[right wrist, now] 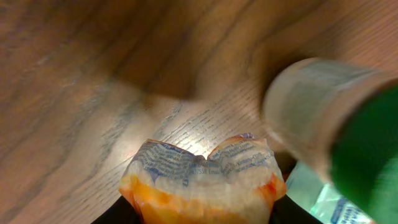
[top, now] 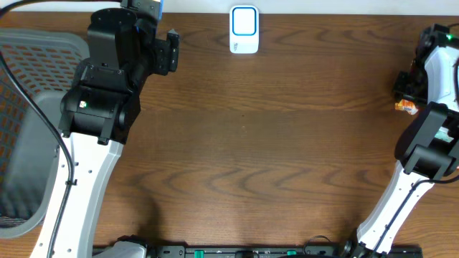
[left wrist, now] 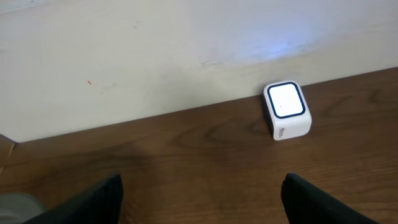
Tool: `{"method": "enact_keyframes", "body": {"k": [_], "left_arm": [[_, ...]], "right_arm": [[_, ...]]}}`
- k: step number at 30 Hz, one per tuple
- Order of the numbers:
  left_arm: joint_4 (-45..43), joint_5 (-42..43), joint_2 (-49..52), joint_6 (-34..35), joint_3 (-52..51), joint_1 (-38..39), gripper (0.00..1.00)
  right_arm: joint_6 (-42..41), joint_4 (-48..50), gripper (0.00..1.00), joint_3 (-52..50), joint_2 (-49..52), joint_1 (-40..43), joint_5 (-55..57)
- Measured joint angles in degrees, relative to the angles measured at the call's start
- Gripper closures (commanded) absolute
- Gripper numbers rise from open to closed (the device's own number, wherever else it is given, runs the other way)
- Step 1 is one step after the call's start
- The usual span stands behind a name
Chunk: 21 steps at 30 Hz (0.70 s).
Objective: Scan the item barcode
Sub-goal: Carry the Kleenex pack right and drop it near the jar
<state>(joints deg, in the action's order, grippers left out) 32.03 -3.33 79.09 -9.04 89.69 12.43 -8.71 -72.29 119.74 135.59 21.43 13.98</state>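
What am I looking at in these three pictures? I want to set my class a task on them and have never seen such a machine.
Two robot arms stand at a wooden table. One picture looks down from above; the other two come from small cameras on each arm's wrist. At the table's far edge sits a white barcode scanner with a lit window; the left wrist picture shows it too, between the left gripper's wide-open fingers, which hold nothing. At the right edge, the right gripper is holding a crinkly orange and white packet, the item to scan. Its blurred picture also shows a green bottle beside the packet.
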Motion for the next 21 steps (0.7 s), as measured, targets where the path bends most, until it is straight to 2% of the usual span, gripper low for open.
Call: {"method": "enact_keyframes", "body": {"k": [5, 10, 14, 15, 16, 17, 21], "left_arm": [[0.04, 0.02, 0.0, 0.02, 0.0, 0.0, 0.18], [0.07, 0.02, 0.0, 0.0, 0.0, 0.0, 0.18], [0.07, 0.04, 0.0, 0.0, 0.0, 0.0, 0.18], [0.07, 0.02, 0.0, 0.0, 0.0, 0.0, 0.18], [0.07, 0.02, 0.0, 0.0, 0.0, 0.0, 0.18], [0.09, 0.02, 0.0, 0.0, 0.0, 0.0, 0.18], [0.09, 0.02, 0.0, 0.0, 0.0, 0.0, 0.18]], "right_arm": [[0.0, 3.06, 0.59, -0.5, 0.02, 0.46, -3.28], [-0.07, 4.17, 0.45, -0.5, 0.02, 0.31, -4.66], [-0.24, 3.89, 0.4, -0.52, 0.02, 0.31, -5.09], [-0.22, 3.48, 0.32, -0.52, 0.02, 0.31, -5.22], [-0.24, 3.02, 0.11, -0.52, 0.02, 0.31, -5.25], [-0.11, 2.62, 0.01, -0.52, 0.02, 0.31, -5.33], [-0.61, 1.31, 0.01, -0.52, 0.02, 0.31, -5.31]]}}
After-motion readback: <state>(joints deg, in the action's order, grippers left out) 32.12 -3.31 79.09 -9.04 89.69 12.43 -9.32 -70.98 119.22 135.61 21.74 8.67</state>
